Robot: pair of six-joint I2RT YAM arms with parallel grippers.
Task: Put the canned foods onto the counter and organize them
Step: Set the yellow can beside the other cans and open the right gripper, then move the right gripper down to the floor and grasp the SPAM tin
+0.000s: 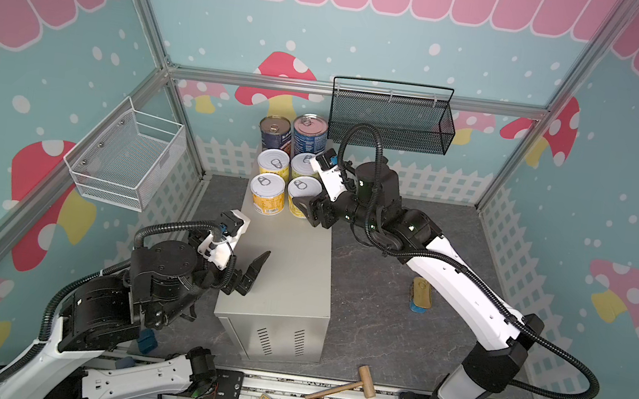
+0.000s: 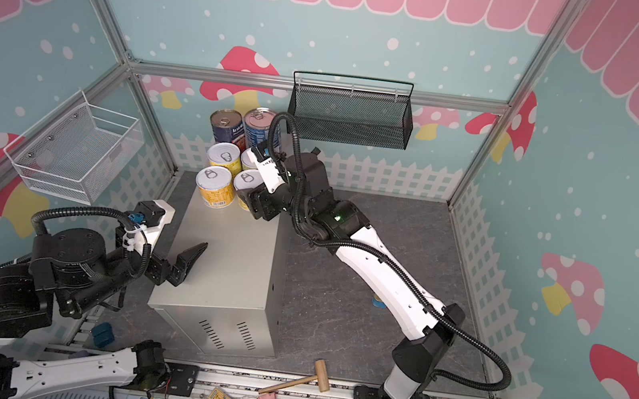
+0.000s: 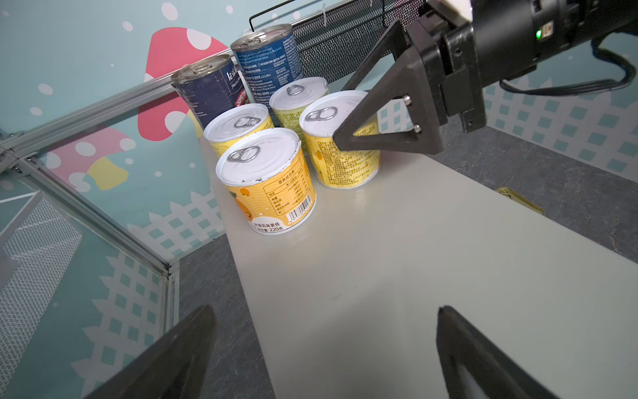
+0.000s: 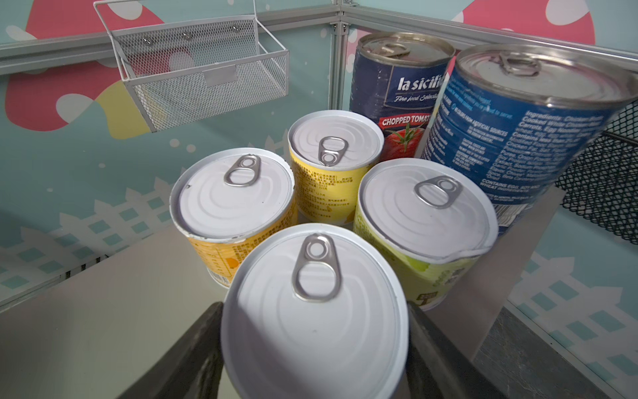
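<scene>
Right wrist view recorded the right gripper [image 4: 314,307] releasing the fourth short yellow can [image 1: 303,188], upright beside three more yellow cans [image 1: 267,193] and two tall blue cans [image 1: 309,136] at the far end of the counter [image 1: 291,272] (six up), left gripper [image 3: 324,311] wide and empty, SPAM tin [image 1: 422,296] not yet lifted off the floor [image 1: 377,321].

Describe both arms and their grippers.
The left arm and right arm have white shells and black joints, each trailing a black ribbed hose. White wrist blocks carry blue plugs. The left gripper and right gripper have black, hollow triangular fingers. A green light glows on the right arm.
</scene>
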